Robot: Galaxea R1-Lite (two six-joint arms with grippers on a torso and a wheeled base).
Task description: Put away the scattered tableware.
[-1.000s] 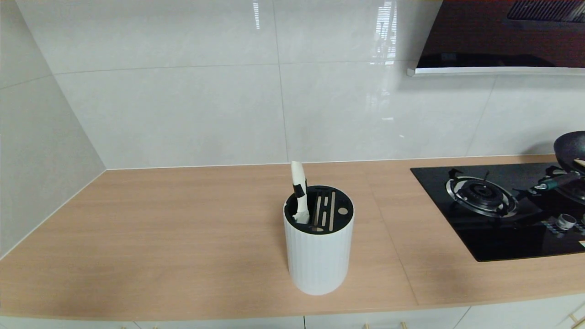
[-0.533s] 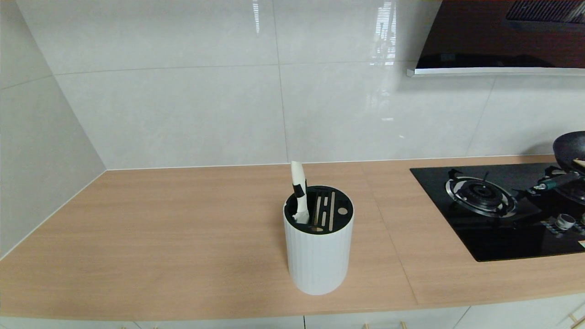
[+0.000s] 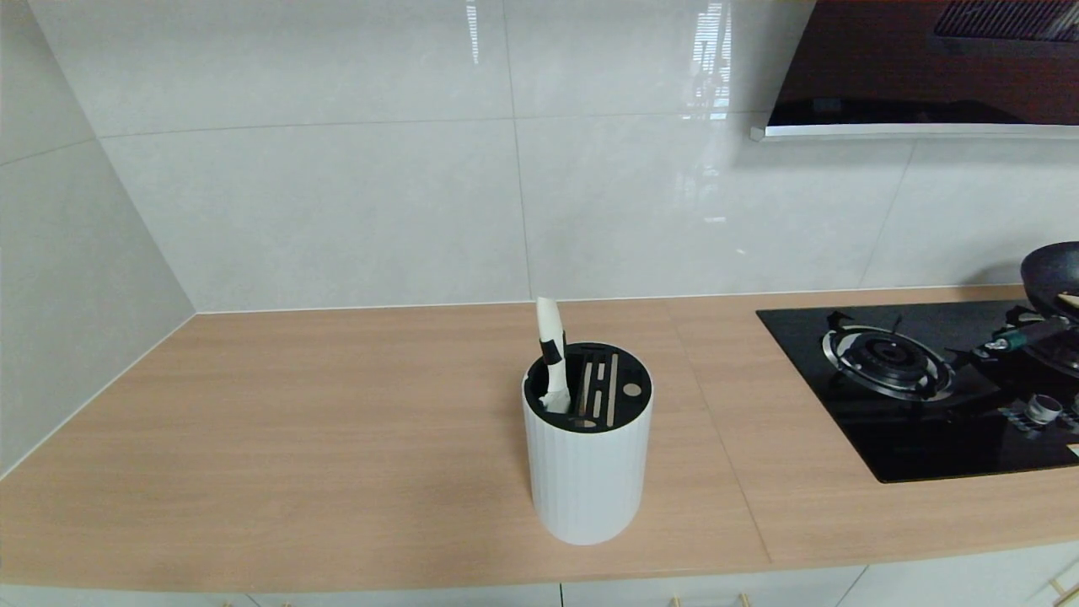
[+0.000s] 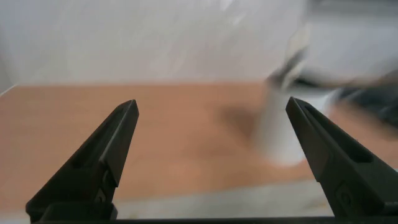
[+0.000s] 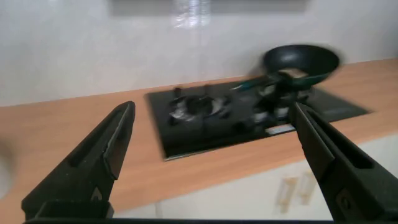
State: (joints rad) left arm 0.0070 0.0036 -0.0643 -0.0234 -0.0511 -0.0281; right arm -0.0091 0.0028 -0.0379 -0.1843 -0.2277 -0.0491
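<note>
Left gripper (image 4: 211,104) is held wide open with nothing between its jaws, low in front of the surface (image 3: 295,421) and facing the white ribbed holder (image 4: 277,134). On the left, the wooden surface runs bare to the tiled corner. At the middle stands the holder (image 3: 587,472), near the front edge. One white-handled utensil (image 3: 551,354) with a black band is seated in the left side of its slotted top, leaning slightly. The task's piece is thus stowed, and the job is judged close to done.

Trouble would most likely come from a careless sweep of the left arm. The tall holder could be tipped or pushed off the near edge, or the protruding handle could be caught and levered out.

To the right lie the black hob (image 3: 910,396) and a dark pan (image 3: 1054,274), whose handle juts towards the middle. Right gripper (image 5: 212,107) is likewise spread fully and empty, facing the hob. The pan handle would be the obstacle there.
</note>
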